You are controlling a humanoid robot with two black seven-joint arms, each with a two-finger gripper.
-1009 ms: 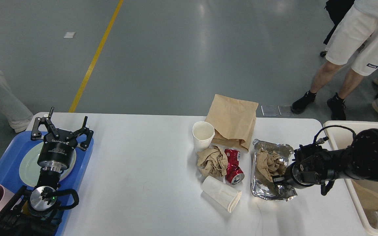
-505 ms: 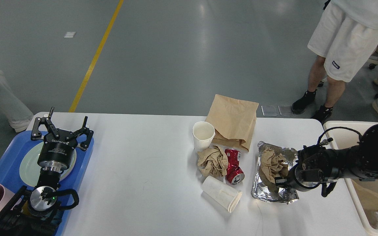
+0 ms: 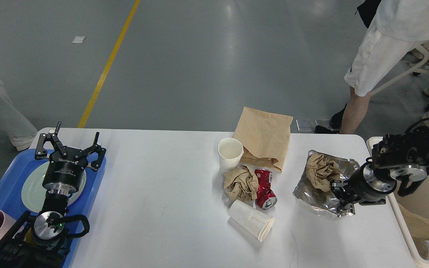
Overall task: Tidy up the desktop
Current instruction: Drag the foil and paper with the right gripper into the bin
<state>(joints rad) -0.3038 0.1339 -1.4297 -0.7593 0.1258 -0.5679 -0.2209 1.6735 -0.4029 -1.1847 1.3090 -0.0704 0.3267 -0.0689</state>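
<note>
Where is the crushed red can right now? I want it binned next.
The red can lies mid-table on the desktop, between the crumpled brown paper on its left and the foil tray further right.

We see a white desktop (image 3: 169, 208) with our right gripper (image 3: 341, 195) clamped on a crumpled foil tray (image 3: 320, 195) holding a brown paper wad (image 3: 320, 171). Our left gripper (image 3: 71, 147) hangs spread above a blue tray (image 3: 6, 193). A red can (image 3: 264, 188) lies between two paper cups
</note>
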